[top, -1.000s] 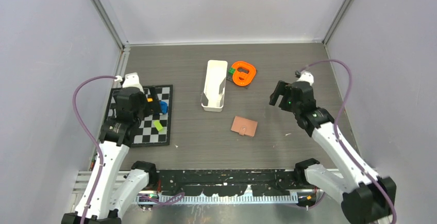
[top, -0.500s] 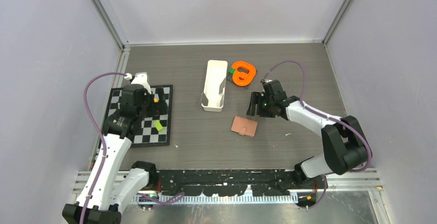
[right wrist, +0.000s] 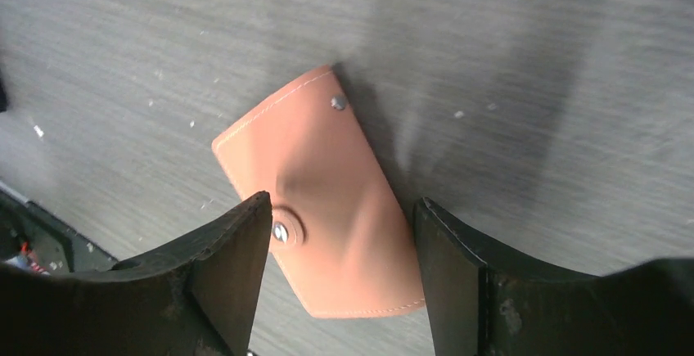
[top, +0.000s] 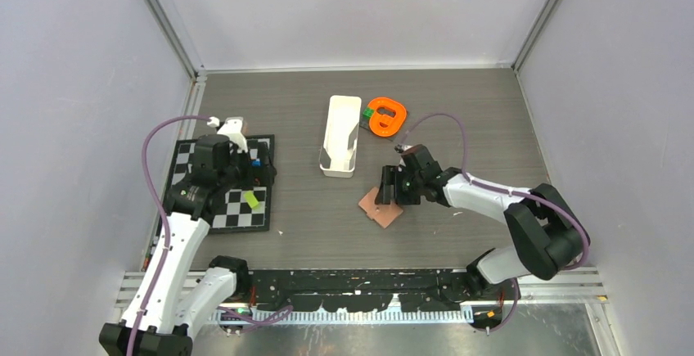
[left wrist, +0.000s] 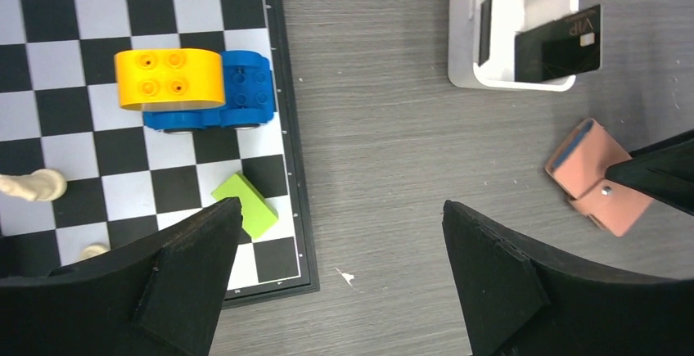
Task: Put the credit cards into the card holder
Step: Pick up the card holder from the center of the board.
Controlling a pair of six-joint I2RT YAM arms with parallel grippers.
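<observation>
The tan-brown card holder (top: 376, 210) lies folded on the dark table, also in the left wrist view (left wrist: 589, 172) with a strip of blue lining showing. In the right wrist view it (right wrist: 327, 168) bows up between my fingers, snap button beside the left finger. My right gripper (top: 391, 195) (right wrist: 340, 225) is part open over it. Black credit cards (left wrist: 558, 43) stand in the white tray (top: 340, 127). My left gripper (left wrist: 344, 217) is open and empty, above the chessboard's right edge (top: 250, 172).
A chessboard (top: 233, 213) at left carries a yellow-and-blue toy brick (left wrist: 169, 78), a green block (left wrist: 260, 209) and a cream chess piece (left wrist: 29, 184). An orange ring-shaped piece (top: 386, 116) with a small green part lies to the right of the tray. Grey walls enclose the table.
My right arm swung in from the right and came down over the card holder, which has turned and shifted slightly left. My left gripper moved a little to the right over the chessboard.
</observation>
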